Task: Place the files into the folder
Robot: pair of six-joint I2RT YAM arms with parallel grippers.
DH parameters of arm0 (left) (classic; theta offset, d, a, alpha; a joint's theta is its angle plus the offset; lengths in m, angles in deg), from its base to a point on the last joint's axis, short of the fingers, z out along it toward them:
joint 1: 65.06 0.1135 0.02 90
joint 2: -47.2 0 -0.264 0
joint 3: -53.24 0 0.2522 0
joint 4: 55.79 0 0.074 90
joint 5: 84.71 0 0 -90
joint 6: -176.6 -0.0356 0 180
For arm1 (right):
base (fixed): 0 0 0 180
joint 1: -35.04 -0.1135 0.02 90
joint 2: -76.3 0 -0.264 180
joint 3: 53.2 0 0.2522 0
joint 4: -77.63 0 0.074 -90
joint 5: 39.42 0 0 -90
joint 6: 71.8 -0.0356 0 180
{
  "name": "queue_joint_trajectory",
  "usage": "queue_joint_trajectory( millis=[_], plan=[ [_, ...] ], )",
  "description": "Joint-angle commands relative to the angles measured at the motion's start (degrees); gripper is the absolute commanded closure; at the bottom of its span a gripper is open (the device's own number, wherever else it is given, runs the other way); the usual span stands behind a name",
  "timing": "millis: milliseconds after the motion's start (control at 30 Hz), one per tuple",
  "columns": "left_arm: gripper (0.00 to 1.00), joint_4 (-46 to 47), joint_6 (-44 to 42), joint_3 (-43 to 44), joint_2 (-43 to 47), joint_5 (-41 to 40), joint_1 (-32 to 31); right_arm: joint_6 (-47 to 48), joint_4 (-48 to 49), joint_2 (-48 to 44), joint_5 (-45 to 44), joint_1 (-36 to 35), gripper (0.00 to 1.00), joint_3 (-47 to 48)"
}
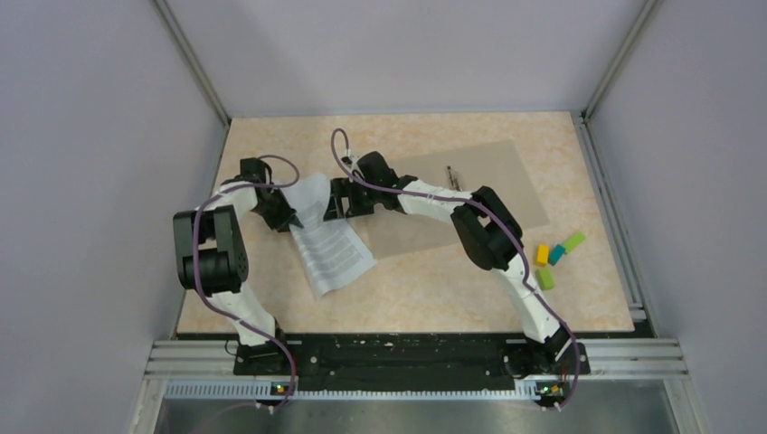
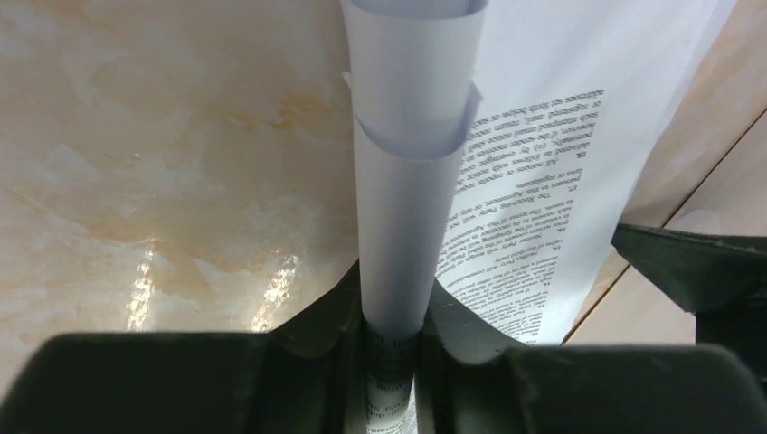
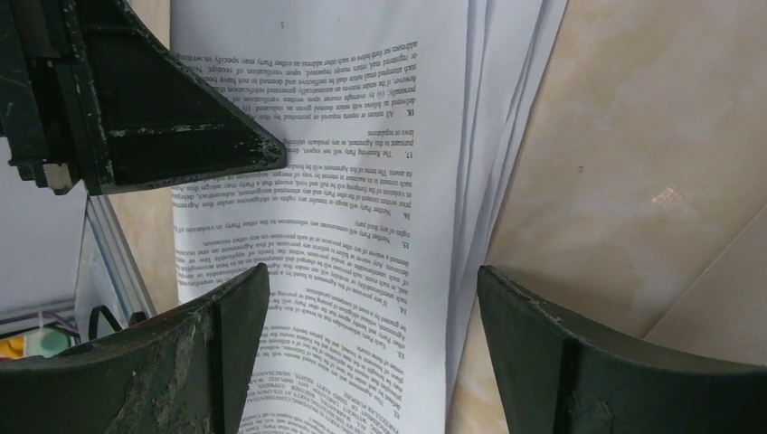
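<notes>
Thin white paper files (image 1: 330, 244), matt and smooth with black print, brown kraft-cardboard folder (image 1: 506, 181), dull and plain, beige marbled tabletop (image 1: 434, 289), glossy with glare, right gripper (image 3: 373, 271) in matt black plastic, scuffed and dusty, left gripper (image 2: 391, 316) likewise black plastic.

You see two hands, the left hand (image 2: 391, 362) and the right hand (image 3: 371, 280); one folder (image 1: 493, 172); one bundle of files (image 1: 330, 251), sheet number indistinct; four small blocks (image 1: 556, 256): two green, one yellow, one blue.

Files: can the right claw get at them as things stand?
Probably yes. The right claw hangs open just above the files, over their edge, with nothing between. The left claw pinches a raised fold at the other side, apart from it.
</notes>
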Motion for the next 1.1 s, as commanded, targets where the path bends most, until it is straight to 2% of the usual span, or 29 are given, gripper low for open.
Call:
queue_joint_trajectory(
  millis=[0, 33, 100, 167, 233, 400, 633, 867, 967, 1067],
  plan=[
    [0.79, -2.2, -4.3, 2.1, 5.9, 1.9, -0.2, 2.2, -5.4, -2.4, 1.5, 0.7, 0.15, -1.2],
    [0.86, -2.3, -5.1, 2.3, 7.2, 3.0, -0.2, 2.5, -4.8, -3.5, 1.9, 1.2, 0.15, -1.8],
    [0.89, -2.2, -6.8, 2.9, 10.0, 5.9, -0.3, 2.8, -3.4, -5.9, 3.2, 2.4, 0.15, -2.9],
    [0.97, -2.7, -8.2, 4.0, 12.6, 8.4, -0.4, 2.6, -1.1, -8.8, 5.0, 4.0, 0.15, -4.8],
    [1.00, -2.2, -8.6, 4.5, 15.5, 11.3, -0.8, 2.1, 1.7, -12.4, 7.4, 5.7, 0.15, -6.8],
    [1.00, 2.8, -8.2, 6.0, 22.1, 19.5, -3.9, 1.0, 8.4, -20.8, 12.6, 10.1, 0.14, -11.6],
    [1.00, 12.1, -5.2, 9.9, 29.9, 30.7, -9.3, -7.7, 25.9, -32.6, 23.5, 17.8, 0.12, -21.0],
    [1.00, 22.2, -0.7, 11.5, 34.9, 35.6, -15.5, -4.5, 28.7, -44.8, 24.6, 21.2, 0.07, -26.4],
    [1.00, 23.2, 0.0, 12.9, 35.3, 36.1, -17.0, -3.8, 29.3, -47.5, 25.2, 21.4, 0.06, -27.3],
    [1.00, 23.4, 0.3, 13.6, 35.3, 35.8, -17.6, -6.6, 33.9, -49.6, 27.1, 21.5, 0.06, -29.1]
  ],
)
